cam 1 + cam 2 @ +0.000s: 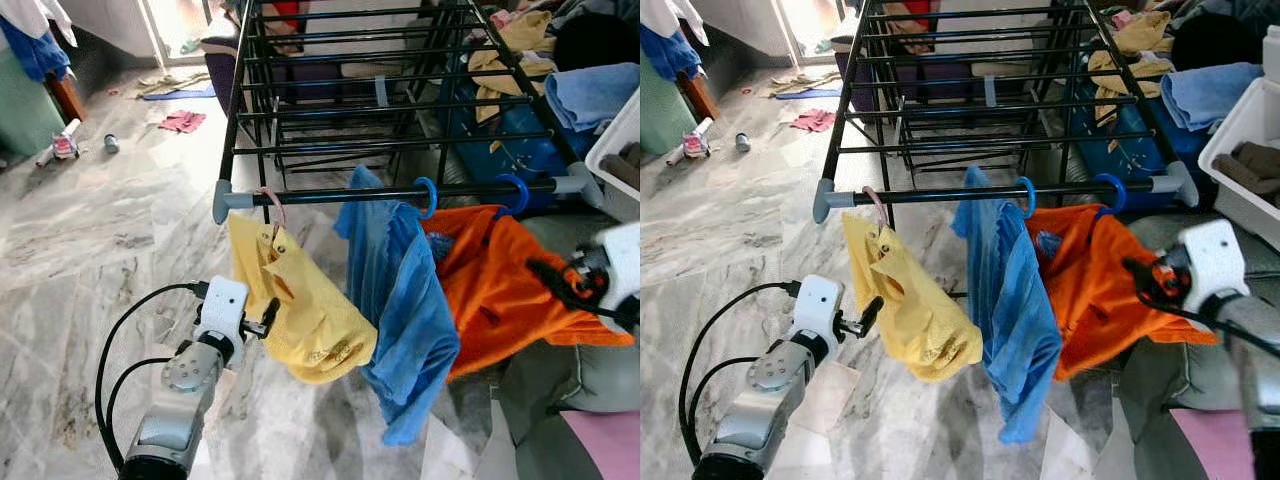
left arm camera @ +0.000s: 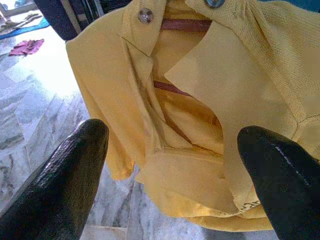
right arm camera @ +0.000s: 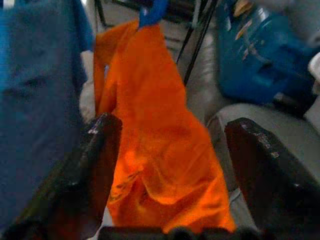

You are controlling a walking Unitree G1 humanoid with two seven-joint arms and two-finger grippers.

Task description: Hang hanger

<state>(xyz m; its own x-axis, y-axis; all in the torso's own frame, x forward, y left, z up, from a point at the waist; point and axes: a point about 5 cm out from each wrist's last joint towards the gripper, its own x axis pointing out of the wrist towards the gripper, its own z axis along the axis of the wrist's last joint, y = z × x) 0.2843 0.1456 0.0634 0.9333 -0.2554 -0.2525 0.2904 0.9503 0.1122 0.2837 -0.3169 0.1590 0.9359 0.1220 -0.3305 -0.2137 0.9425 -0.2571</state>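
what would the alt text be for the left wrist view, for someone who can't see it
A yellow shirt on a pink hanger hangs close ahead, seen between the left gripper's two spread black fingers, which do not touch it. Grey marble floor lies below, with a pink cloth on it farther off.
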